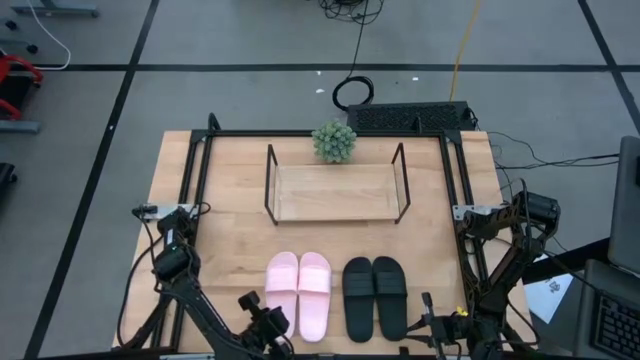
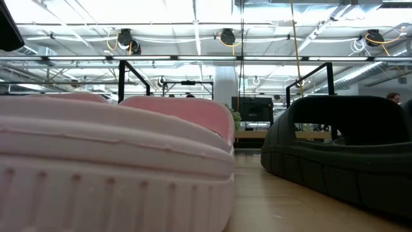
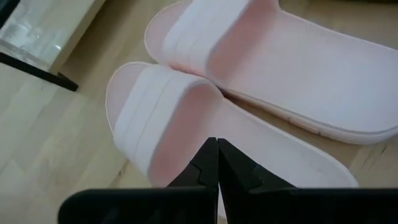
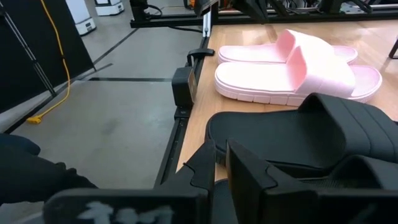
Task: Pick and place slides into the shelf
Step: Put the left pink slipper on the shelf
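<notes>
The pale pink pair (image 1: 298, 293) and the matte black pair (image 1: 375, 296) lie side by side, soles down, on the table's near half, toes toward the shelf (image 1: 335, 192). The shelf stands at the table's middle with a bare board. My left gripper (image 1: 264, 320) sits by the near left of the pink pair. In the left wrist view it is shut (image 3: 217, 163), and its tips show in front of the heel half of one pink slide (image 3: 186, 118). My right gripper (image 1: 440, 328), shut (image 4: 221, 158), sits near the black pair's (image 4: 298, 134) heel ends.
A small green potted plant (image 1: 334, 141) stands behind the shelf at the far edge. A dark metal frame (image 1: 200, 140) runs along the table's sides and far edge. Bare wood lies between the slides and the shelf. In the low view the pink slide (image 2: 116, 161) and the black slide (image 2: 347, 154) fill the foreground.
</notes>
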`<state>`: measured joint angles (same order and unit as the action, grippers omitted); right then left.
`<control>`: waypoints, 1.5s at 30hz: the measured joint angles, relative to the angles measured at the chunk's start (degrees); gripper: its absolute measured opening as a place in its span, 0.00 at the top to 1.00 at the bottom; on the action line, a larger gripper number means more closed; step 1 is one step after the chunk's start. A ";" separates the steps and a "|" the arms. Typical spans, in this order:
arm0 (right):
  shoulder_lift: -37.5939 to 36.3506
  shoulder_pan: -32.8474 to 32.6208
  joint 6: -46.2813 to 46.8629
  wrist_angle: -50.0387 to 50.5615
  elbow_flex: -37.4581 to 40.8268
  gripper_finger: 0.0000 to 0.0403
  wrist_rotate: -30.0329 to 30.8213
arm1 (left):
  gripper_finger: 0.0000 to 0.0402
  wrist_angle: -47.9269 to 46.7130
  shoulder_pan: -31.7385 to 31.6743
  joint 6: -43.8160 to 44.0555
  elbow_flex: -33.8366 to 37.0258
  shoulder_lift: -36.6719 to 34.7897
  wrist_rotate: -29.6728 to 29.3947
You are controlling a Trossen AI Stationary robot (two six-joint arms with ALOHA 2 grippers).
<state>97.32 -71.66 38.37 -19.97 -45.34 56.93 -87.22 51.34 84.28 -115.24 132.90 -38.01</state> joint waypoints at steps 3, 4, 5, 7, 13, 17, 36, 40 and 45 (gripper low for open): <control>0.00 0.00 0.00 0.09 0.00 0.93 0.00 | 0.98 0.00 -0.06 0.09 0.00 0.00 0.53; 0.00 0.00 -0.02 0.11 0.00 0.93 -0.02 | 0.97 -0.03 -0.06 0.25 0.02 0.02 0.53; 0.00 0.00 -0.02 0.11 0.00 0.93 -0.02 | 0.95 -0.14 -0.06 0.25 0.00 0.00 0.53; 0.00 0.00 0.00 0.11 0.00 0.93 -0.02 | 0.92 -0.19 -0.06 0.25 0.00 0.00 0.73; 0.00 0.00 -0.02 0.13 0.00 0.93 -0.04 | 0.83 -0.88 -0.06 0.27 0.01 0.02 0.98; 0.00 0.00 -0.02 0.13 0.00 0.93 -0.04 | 0.79 -2.69 -0.20 -0.86 0.01 0.02 2.12; 0.00 0.00 -0.22 0.17 0.00 0.93 -0.07 | 0.65 -2.73 -3.70 -5.11 0.01 0.02 3.57; 0.00 0.00 -0.24 0.17 0.00 0.93 -0.09 | 0.61 -2.71 -3.99 -5.11 0.01 0.02 3.57; 0.00 0.00 -0.15 0.17 0.00 0.93 -0.09 | 0.56 -2.77 -4.41 -7.01 0.02 0.02 3.56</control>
<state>97.32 -71.66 38.22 -19.79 -45.34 56.84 -89.99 46.93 77.27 -115.22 132.92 -34.45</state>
